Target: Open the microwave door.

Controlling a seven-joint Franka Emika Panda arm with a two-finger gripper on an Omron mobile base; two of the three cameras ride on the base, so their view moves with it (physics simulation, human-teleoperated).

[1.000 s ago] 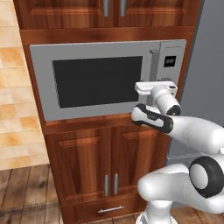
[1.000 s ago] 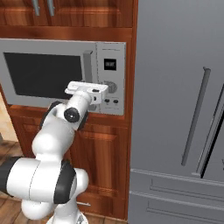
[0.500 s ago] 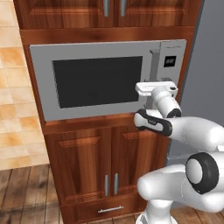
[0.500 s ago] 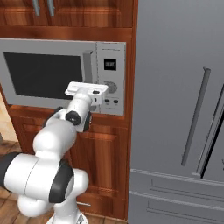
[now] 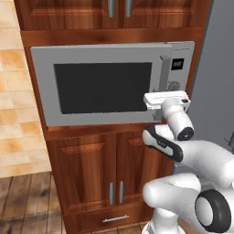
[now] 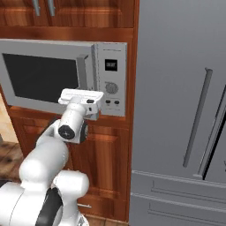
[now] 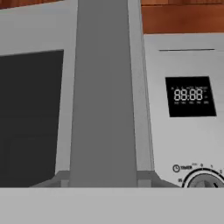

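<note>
The light-grey microwave is built into brown wooden cabinets. The microwave door has a dark window and hinges at the left. Its right edge stands slightly out from the control panel. The vertical grey bar handle fills the middle of the hand view, very close. My gripper sits at the handle's lower end. The white hand hides its fingers, which seem shut on the bar.
Brown cabinet doors stand below the microwave and more above it. A tall grey fridge with long bar handles rises at the right. A tan tiled wall lies to the left. The display and dial sit right of the handle.
The hand has drawn back a little toward the robot and slightly down. The door's handle edge has come out a little with it.
</note>
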